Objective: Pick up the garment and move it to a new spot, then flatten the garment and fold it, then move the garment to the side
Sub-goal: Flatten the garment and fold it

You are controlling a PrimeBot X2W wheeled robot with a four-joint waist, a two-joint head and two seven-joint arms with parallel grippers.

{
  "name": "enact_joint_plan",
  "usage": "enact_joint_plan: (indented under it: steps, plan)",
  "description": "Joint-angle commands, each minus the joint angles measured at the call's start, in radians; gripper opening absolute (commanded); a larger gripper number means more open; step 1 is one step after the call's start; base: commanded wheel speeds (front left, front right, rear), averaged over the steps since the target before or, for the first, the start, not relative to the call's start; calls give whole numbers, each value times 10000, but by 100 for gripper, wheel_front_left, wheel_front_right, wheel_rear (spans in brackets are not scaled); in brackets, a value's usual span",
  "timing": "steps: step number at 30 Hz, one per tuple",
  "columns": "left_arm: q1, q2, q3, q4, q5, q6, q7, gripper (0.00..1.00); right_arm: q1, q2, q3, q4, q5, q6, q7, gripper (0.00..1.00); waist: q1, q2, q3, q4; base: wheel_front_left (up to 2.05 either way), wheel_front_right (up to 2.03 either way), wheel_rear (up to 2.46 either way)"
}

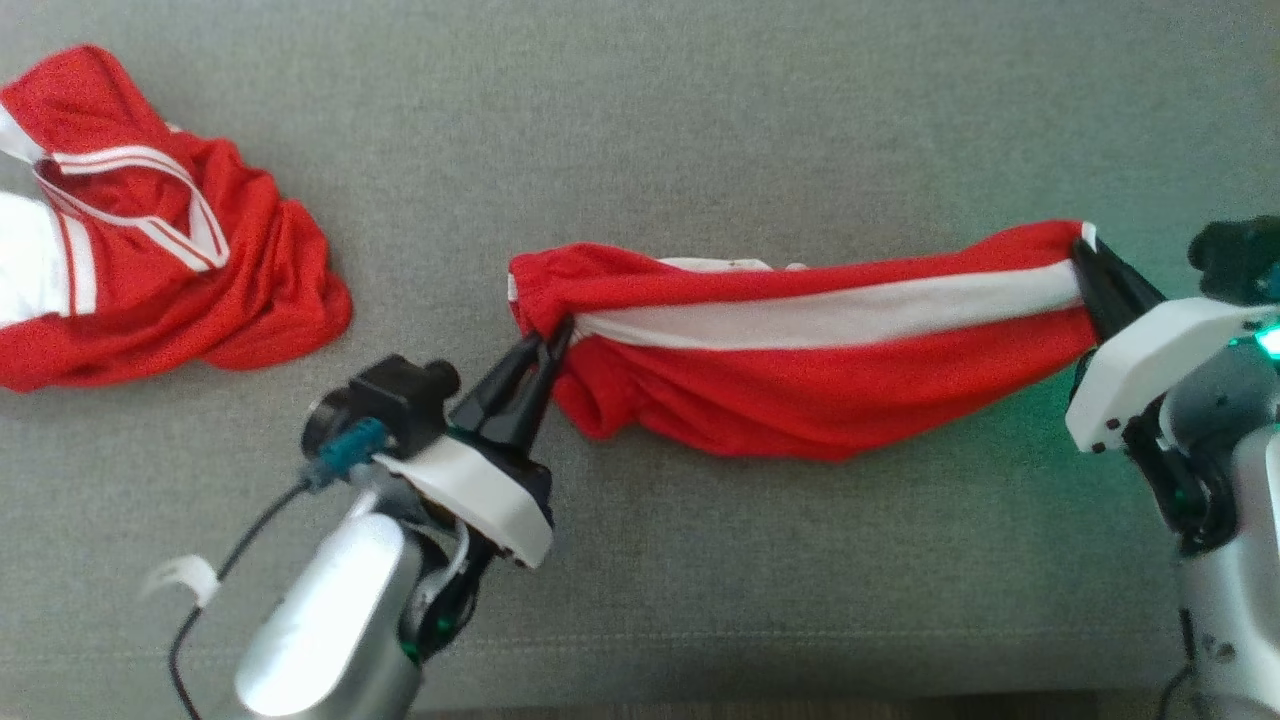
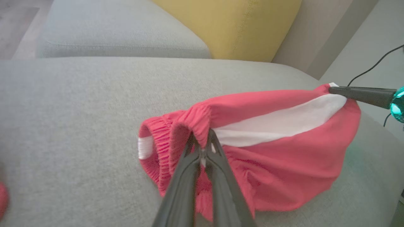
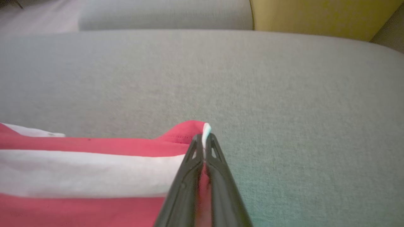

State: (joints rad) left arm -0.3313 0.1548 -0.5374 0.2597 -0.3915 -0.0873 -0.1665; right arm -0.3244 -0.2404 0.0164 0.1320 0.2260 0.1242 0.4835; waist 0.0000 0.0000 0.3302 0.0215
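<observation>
The garment (image 1: 800,350) is a pair of red shorts with a white side stripe, stretched left to right over the grey cushion (image 1: 700,120). My left gripper (image 1: 553,340) is shut on its elastic waistband at the left end; the left wrist view shows the gathered waistband of the garment (image 2: 284,151) pinched at my left gripper (image 2: 203,138). My right gripper (image 1: 1085,250) is shut on the hem corner at the right end. In the right wrist view my right gripper (image 3: 204,138) clamps the corner of the garment (image 3: 94,164), a white edge sticking out past the tips.
A second red and white garment (image 1: 150,230) lies crumpled at the cushion's far left. A yellow cushion (image 2: 227,25) stands behind the seat, with another grey cushion (image 2: 120,31) beside it. The seat's front edge (image 1: 700,690) runs below my arms.
</observation>
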Motion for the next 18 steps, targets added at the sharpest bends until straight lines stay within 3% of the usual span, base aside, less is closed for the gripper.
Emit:
enact_joint_plan:
  steps: [1,9,18]
  plan:
    - [-399,273,452,-463,-86,66,51,0,14,93,12,-603,55,65,-220,0,0,0,-253,-54,0,0,0]
    - [-1113,1015,1023,-1909,-305,269,1252,0,113,1223,-750,-2280,533,65,-1289,0,0,0,-1333,-260,0,0,0]
    - [-2750,1419,1674,-3011,-541,347,2145,0,-686,1667,-1422,-3838,687,65,-2492,0,0,0,-2334,-403,0,0,0]
